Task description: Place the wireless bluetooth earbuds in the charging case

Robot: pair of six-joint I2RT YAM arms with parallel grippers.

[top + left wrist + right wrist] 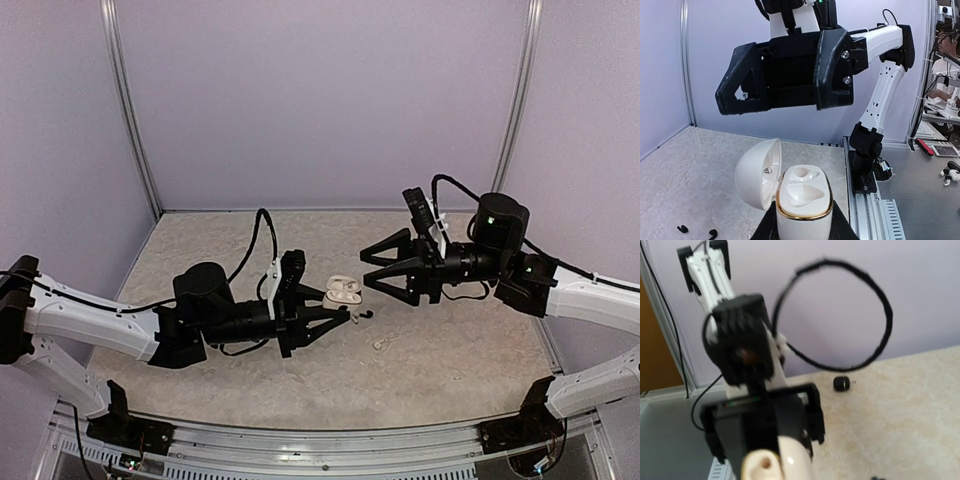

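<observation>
My left fingers (315, 325) pinch the base of the white, gold-rimmed charging case (802, 200), lid open, both wells empty. My right fingers (395, 288) hang spread and bare, facing it. The glossy black earbud (366, 314) and the white earbud (380, 343) lie on the table (450, 350) below them, so I judge the right arm should dip

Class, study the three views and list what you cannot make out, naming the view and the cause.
Top view: the pale speck on the table is too small to call an earbud.
Left wrist view: fingers of the left end effector are cut off by the bottom edge, behind the charging case.
Right wrist view: blurred; the case is cut by the bottom edge, only one socket seen; fingers of the right end effector do not show.
</observation>
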